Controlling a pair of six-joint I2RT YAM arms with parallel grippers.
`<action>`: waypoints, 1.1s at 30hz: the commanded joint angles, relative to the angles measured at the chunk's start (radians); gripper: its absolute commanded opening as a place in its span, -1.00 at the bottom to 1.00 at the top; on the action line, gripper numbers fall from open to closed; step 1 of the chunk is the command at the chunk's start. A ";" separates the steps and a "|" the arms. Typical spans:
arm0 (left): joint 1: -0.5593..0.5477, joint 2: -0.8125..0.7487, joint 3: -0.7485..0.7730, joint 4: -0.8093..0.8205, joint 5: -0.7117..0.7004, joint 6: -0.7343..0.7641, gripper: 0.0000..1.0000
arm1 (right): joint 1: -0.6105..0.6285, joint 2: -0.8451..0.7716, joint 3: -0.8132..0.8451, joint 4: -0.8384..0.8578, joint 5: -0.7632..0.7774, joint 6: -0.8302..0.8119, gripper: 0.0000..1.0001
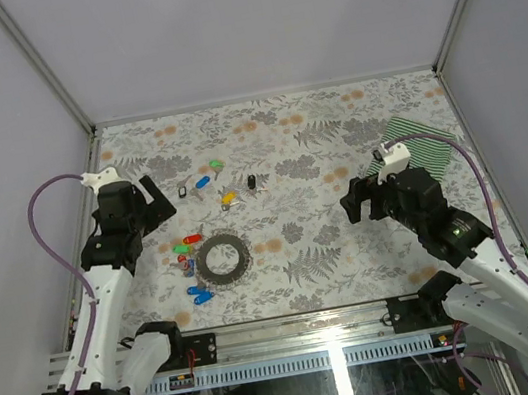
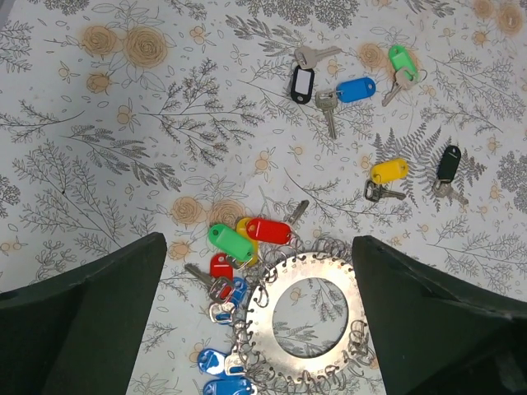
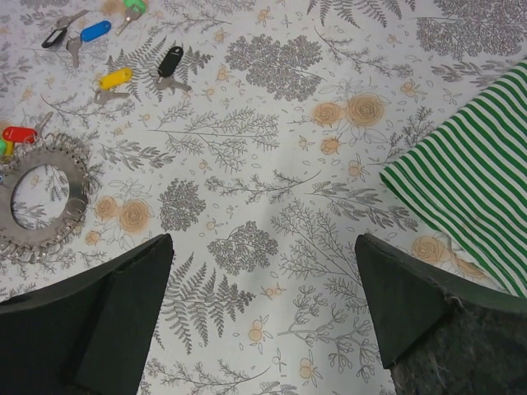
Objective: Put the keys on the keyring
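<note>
The keyring [image 1: 206, 260], a flat grey metal ring edged with small wire loops, lies left of centre on the floral table. A cluster of keys with red [image 2: 268, 230], green [image 2: 229, 243] and blue [image 2: 222, 362] heads lies against the keyring's [image 2: 317, 267] left rim. Loose keys lie beyond it: blue [image 2: 356, 89], green [image 2: 401, 59], yellow [image 2: 389, 170], black [image 2: 448, 164]. My left gripper [image 1: 147, 209] hovers open over the table, left of and beyond the ring, and holds nothing. My right gripper [image 1: 358, 198] stands open over bare table, far right of the keyring [image 3: 78, 202].
A green striped cloth [image 1: 419, 153] lies at the right edge of the table, just beyond my right gripper [image 3: 263, 240]. White walls close in the table on three sides. A bare silver key [image 2: 313, 55] and a black-framed tag [image 2: 302, 82] lie among the loose keys.
</note>
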 commanded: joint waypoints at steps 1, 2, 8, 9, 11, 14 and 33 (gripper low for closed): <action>0.011 0.039 0.052 0.049 0.019 -0.026 0.99 | -0.009 0.001 0.050 0.078 -0.024 0.012 0.98; 0.012 0.047 0.060 0.044 0.024 -0.023 0.99 | -0.010 0.007 0.054 0.075 -0.024 0.013 0.98; 0.012 0.060 0.074 0.047 0.112 0.006 0.99 | -0.011 0.060 0.090 0.045 -0.024 0.050 0.98; 0.010 0.058 0.073 0.046 0.127 0.005 0.99 | -0.012 0.072 0.096 0.038 -0.021 0.063 0.99; -0.008 0.057 0.067 0.045 0.142 -0.007 0.99 | -0.011 0.099 0.105 0.021 -0.004 0.098 0.99; -0.088 0.060 0.043 0.038 0.127 -0.047 0.99 | -0.012 0.139 0.111 -0.001 -0.014 0.125 0.99; -0.488 0.268 -0.116 0.100 0.047 -0.266 0.99 | -0.011 0.195 0.046 0.012 -0.184 0.114 0.98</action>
